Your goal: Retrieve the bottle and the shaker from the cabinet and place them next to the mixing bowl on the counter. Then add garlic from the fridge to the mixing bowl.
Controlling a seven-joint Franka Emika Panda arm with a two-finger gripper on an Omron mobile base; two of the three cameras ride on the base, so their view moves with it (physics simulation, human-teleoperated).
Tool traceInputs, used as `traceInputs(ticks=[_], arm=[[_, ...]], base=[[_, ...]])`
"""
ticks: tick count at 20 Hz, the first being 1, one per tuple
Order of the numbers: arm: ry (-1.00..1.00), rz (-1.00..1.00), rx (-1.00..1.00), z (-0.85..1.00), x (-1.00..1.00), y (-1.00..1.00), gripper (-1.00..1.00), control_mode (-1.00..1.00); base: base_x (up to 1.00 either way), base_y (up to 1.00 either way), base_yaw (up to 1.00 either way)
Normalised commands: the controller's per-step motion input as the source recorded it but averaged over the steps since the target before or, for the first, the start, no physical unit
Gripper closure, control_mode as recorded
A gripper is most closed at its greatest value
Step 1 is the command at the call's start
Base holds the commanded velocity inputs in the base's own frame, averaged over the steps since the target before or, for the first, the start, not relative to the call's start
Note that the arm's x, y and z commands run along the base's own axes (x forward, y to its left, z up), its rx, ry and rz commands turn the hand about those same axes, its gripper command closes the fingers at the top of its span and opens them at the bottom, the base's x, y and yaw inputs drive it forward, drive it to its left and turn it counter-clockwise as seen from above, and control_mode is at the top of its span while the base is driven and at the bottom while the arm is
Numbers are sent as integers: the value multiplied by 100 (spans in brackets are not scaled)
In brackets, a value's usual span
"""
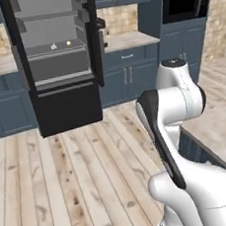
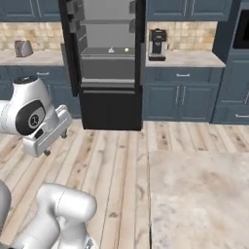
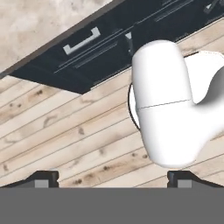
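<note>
Nearest, an empty pincer [image 3: 113, 178] is held wide open, garlic [image 2: 126, 49] awaited on the open fridge [image 2: 108, 63] shelf across the floor.

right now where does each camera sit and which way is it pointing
Left base view: behind the arm to its left, facing the open fridge across the wood floor; arm rises lower right.
Right base view: behind the arm to its right, facing the same fridge and a coffee machine; arm at lower left.
Hand view: on the hand, looking down at floor and blue drawers; the open gripper has its tips at the bottom.
Shared: both base views show the fridge, floor and arm.
</note>
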Motion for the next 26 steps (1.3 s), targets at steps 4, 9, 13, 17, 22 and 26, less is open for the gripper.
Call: traceInputs(ticks=[4, 9, 13, 17, 22, 26], arm=[[0, 0, 0, 0, 0, 0, -100, 100], [0, 0, 0, 0, 0, 0, -100, 100], [0, 0, 0, 0, 0, 0, -100, 100], [0, 0, 0, 0, 0, 0, -100, 100], [0, 0, 0, 0, 0, 0, -100, 100], [0, 0, 0, 0, 0, 0, -100, 100]], base=[[73, 89, -16], [100, 47, 5], [100, 3, 14], [100, 0, 18], [100, -5, 23], [100, -23, 29]])
